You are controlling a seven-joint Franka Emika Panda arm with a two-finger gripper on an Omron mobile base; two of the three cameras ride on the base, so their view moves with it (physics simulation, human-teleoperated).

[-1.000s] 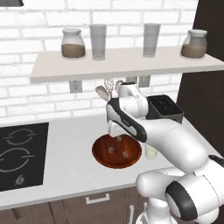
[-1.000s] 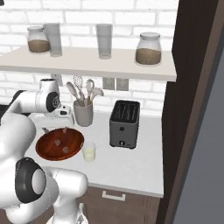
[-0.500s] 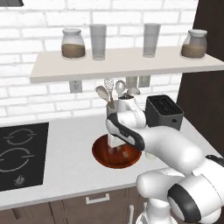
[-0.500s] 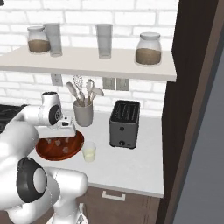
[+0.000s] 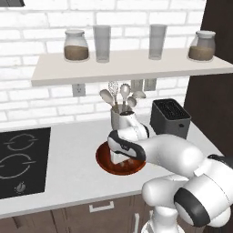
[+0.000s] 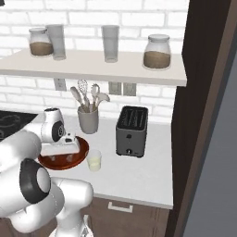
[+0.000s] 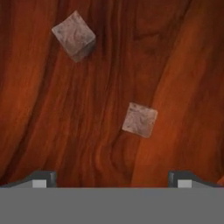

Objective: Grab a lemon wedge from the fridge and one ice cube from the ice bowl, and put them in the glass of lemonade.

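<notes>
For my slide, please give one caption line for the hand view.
Open claw above two ice cubes lying apart on the wooden ice bowl.

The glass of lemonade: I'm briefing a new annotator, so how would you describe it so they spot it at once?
On the white counter below the shelf, look just right of the wooden ice bowl and in front of the grey utensil cup. The glass of lemonade is short and clear with pale yellowish liquid, unlike the tall grey glasses on the shelf.
</notes>
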